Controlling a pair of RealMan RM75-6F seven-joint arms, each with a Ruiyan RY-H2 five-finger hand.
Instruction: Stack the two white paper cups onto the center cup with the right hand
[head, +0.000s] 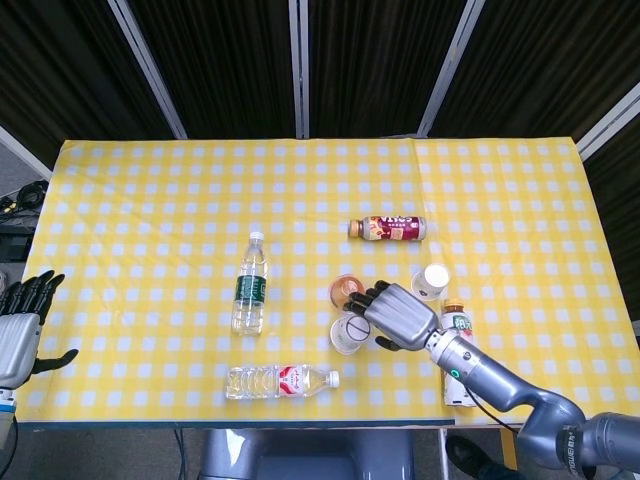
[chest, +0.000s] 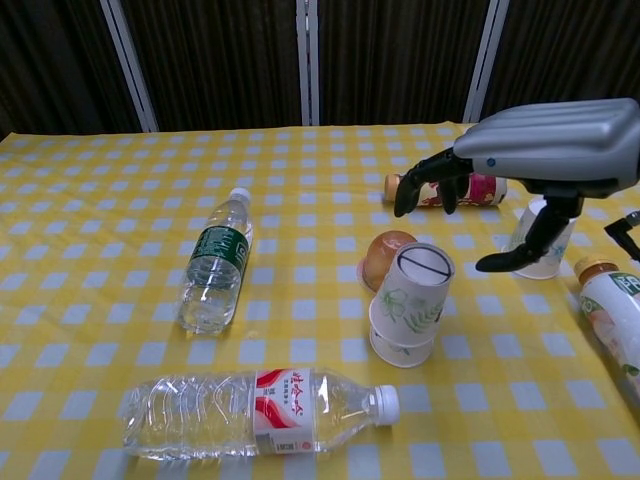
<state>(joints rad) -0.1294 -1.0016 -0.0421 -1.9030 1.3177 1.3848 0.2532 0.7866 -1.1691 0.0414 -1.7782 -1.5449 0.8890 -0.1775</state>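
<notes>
A white paper cup with leaf prints (chest: 412, 291) sits upside down over the center cup (chest: 402, 349), slightly tilted; from above the stack (head: 350, 334) looks like one cup. My right hand (chest: 545, 148) hovers above and to the right of it, fingers spread, touching nothing; in the head view the right hand (head: 398, 314) lies just right of the stack. The other white cup (chest: 541, 246) stands upside down farther right, partly behind the thumb, and is also seen as the other cup (head: 435, 279). My left hand (head: 20, 328) hovers open at the table's left edge.
An orange-topped small pot (chest: 385, 254) stands just behind the stack. A green-label water bottle (chest: 212, 263) and a red-label clear bottle (chest: 262, 412) lie to the left and front. A brown drink bottle (head: 388, 228) lies behind, and a tea bottle (chest: 618, 318) lies at the right.
</notes>
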